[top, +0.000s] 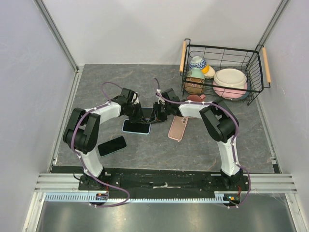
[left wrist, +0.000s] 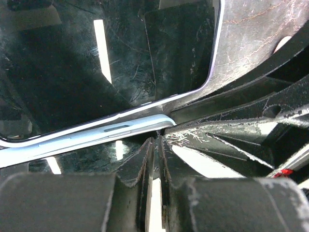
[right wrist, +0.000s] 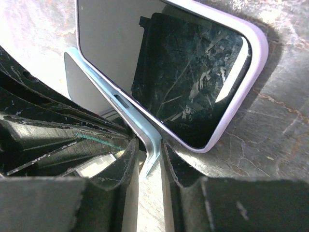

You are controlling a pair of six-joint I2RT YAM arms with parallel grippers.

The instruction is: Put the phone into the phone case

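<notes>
A phone [top: 146, 114] with a dark screen and lavender edge lies on the table between my two grippers. Its edge rests against the rim of a light blue phone case [top: 136, 127]. In the left wrist view the phone [left wrist: 96, 72] sits above the case's long side [left wrist: 96, 133]. My left gripper [left wrist: 157, 140] is closed at that rim, with only a thin slit between the jaws. In the right wrist view my right gripper [right wrist: 149, 145] is closing on a corner of the case [right wrist: 104, 87], with the phone [right wrist: 183, 82] just beyond it.
A second black phone [top: 112, 145] lies near the left arm. A pink case [top: 177, 127] lies right of centre. A black wire basket [top: 227, 48] holding bowls and plates stands at the back right. Both forearms crowd the table's middle.
</notes>
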